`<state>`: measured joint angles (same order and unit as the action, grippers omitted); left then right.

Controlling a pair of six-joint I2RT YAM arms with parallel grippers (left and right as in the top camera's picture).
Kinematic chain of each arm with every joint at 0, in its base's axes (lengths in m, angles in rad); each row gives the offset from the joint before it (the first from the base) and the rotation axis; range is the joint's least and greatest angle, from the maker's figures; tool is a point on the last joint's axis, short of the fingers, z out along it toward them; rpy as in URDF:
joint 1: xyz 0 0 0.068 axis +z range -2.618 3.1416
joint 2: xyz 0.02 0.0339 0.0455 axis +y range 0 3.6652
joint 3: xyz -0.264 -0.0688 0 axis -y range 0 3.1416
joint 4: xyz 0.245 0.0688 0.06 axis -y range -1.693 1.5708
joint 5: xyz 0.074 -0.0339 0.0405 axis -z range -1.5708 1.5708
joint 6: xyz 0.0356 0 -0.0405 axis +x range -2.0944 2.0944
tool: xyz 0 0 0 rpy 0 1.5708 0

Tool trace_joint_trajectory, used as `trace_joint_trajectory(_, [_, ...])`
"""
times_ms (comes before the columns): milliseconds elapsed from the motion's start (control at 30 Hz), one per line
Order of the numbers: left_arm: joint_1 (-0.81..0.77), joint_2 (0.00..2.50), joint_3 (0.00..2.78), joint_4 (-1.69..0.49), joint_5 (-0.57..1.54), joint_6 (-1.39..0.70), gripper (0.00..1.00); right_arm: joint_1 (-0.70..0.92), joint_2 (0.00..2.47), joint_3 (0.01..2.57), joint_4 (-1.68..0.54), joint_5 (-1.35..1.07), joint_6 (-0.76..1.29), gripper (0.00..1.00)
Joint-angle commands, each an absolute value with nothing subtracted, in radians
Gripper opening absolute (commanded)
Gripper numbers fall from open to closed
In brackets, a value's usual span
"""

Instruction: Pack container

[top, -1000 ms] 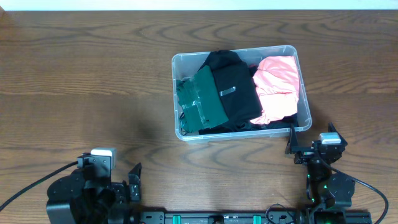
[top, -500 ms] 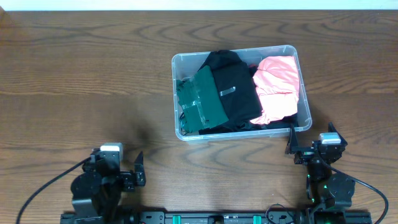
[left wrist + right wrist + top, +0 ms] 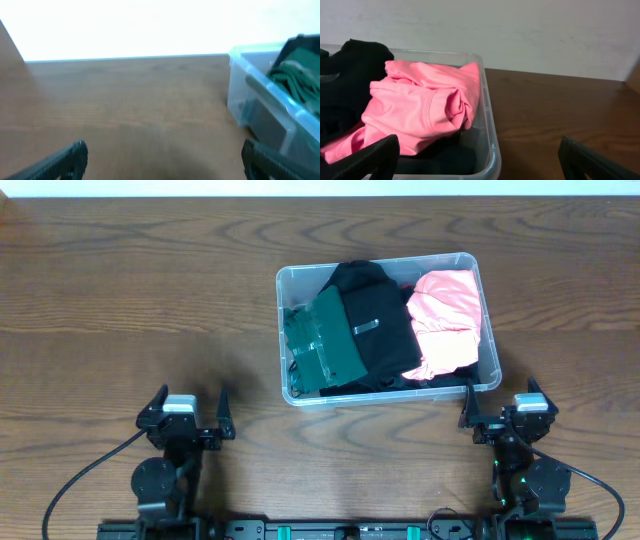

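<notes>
The container [image 3: 281, 340] is sitting right of centre on the tabletop [image 3: 130, 300]. Its long axis is running left to right in the overhead view, with the right end angling slightly away from the arms and the open top facing up. Inside, 3 garments are lying side by side: green [image 3: 325, 345], black [image 3: 378, 340], pink [image 3: 447, 320]. A small grey tag [image 3: 366, 327] is showing on the black one, too small to read. The left end effector [image 3: 189, 412] is near the front edge with its fingers spread wide, holding nothing. The right end effector [image 3: 500, 408] is just in front of the container's near right corner, also spread and empty.
</notes>
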<state>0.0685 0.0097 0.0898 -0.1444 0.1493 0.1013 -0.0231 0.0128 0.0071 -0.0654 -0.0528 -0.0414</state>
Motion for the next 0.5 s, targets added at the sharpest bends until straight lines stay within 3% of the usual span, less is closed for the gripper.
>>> trace_joint_trajectory(0, [0.073,0.001,0.002,-0.052,0.138,0.093,0.98,-0.013,0.009,0.006,-0.069,-0.057,-0.053,0.99])
trace_joint_trajectory(467, [0.073,0.003,0.004,-0.055,0.138,0.093,0.98,-0.013,0.009,0.006,-0.069,-0.057,-0.053,0.99])
